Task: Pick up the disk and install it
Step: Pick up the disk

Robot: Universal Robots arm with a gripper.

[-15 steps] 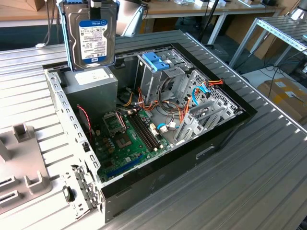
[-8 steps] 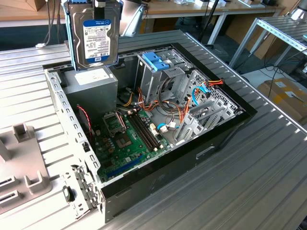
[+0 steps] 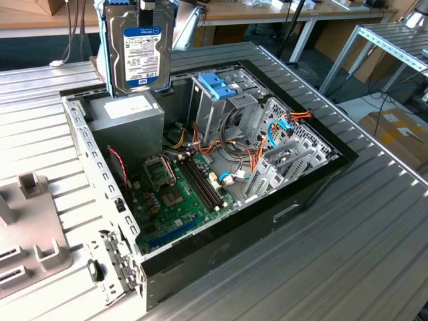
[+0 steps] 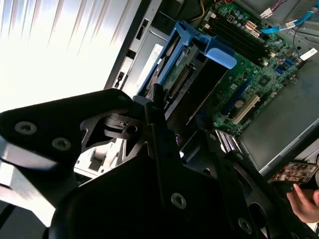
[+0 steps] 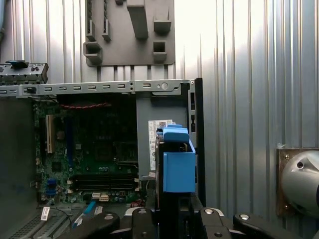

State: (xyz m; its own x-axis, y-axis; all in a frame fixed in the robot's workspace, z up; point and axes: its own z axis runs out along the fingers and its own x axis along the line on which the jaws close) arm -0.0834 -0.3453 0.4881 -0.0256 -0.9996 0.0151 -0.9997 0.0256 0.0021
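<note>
The disk (image 3: 138,57), a silver-grey hard drive with a white and blue label and a light-blue frame, hangs upright above the back corner of the open computer case (image 3: 294,200) at the exterior view's left. My gripper (image 3: 144,7) is shut on its top edge. Both wrist views look down past the black fingers (image 4: 158,130) along the disk (image 4: 199,55), whose blue frame (image 5: 178,169) is over the grey power supply box (image 5: 162,129) and the case wall. The gripper (image 5: 174,211) clamps the disk from both sides.
Inside the case are a metal drive cage with a blue plastic top (image 3: 217,87), the grey power supply (image 3: 127,114), a green motherboard (image 3: 177,194) and orange and blue cables (image 3: 277,130). A grey fixture plate (image 3: 27,227) lies beside the case. A hand with a phone (image 4: 301,196) is nearby.
</note>
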